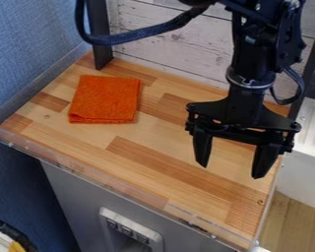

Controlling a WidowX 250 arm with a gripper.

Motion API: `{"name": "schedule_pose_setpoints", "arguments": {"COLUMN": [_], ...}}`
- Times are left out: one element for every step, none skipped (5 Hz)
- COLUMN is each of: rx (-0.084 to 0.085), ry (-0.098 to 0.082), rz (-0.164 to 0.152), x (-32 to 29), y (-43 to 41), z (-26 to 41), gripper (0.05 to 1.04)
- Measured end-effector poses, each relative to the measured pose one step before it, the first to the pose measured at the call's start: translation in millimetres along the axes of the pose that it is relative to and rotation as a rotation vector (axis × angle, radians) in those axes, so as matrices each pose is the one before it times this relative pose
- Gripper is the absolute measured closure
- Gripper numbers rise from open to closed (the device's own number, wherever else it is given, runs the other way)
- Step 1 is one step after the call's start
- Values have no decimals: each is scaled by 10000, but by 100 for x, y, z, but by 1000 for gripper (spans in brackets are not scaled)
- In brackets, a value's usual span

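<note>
We see the cloth [105, 99] on the counter [147, 170], toward its back left, and the gripper [230, 171] over the right part. Left lies the wall [28, 59]; behind, the boards [167, 54] (a post [102, 56] stands behind our cloth). A panel [126, 230] sits below the front lip [55, 160].

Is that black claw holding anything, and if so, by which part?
The gripper holds nothing: its fingers stand apart, and the cloth lies away from it.
</note>
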State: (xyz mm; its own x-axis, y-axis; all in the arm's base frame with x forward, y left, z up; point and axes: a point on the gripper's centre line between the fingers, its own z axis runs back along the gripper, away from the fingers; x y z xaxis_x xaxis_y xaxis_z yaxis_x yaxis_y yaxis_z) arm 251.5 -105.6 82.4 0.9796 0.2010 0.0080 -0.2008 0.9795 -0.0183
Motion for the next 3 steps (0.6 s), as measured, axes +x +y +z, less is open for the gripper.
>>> {"name": "schedule_pose_setpoints", "arguments": {"rx": [-37,60,72], "ry": [-104,-77,-11], "rz": [-61,-8,-38], "x": [150,138,351], "y": [-48,85,-107], "z": [-32,-41,17], "gripper": [85,84,85]}}
